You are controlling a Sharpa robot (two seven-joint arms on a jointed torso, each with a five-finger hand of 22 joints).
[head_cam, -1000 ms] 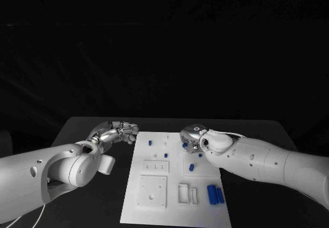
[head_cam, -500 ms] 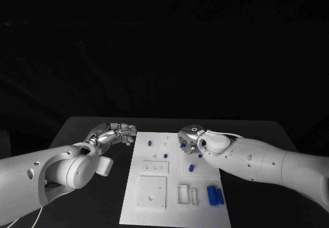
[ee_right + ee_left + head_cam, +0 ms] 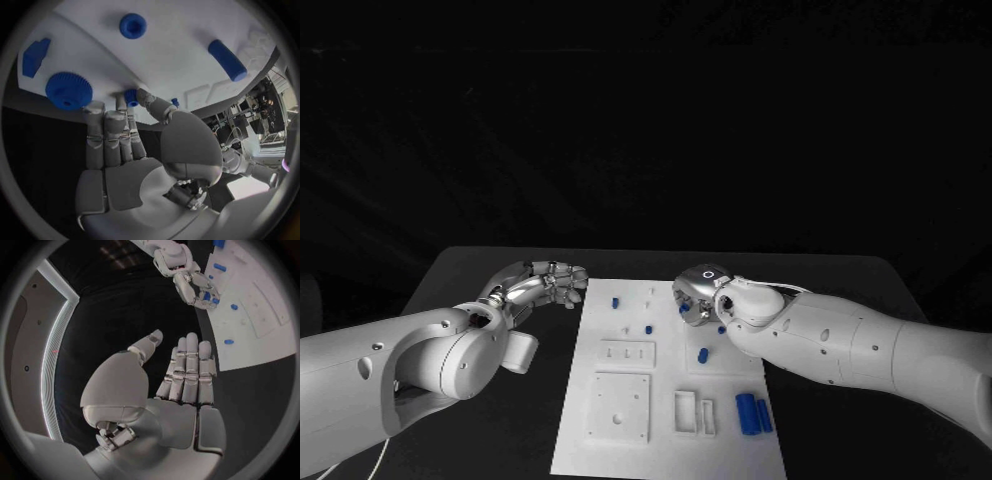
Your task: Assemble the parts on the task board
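The right silver hand (image 3: 134, 150) pinches a small blue peg (image 3: 130, 97) over the white task board (image 3: 668, 400); the left silver hand (image 3: 181, 377), at nine o'clock, hangs released.

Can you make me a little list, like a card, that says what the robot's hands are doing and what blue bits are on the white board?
Board: white task board in the middle of the black table
Left hand: left hand off the board's left side, fingers straight and together, holding nothing
Right hand: right hand over the board's far right part, fingertips at a small blue peg; whether it grips the peg is unclear
Near right hand: blue gear, round blue part
Near right corner: two blue cylinders lying side by side
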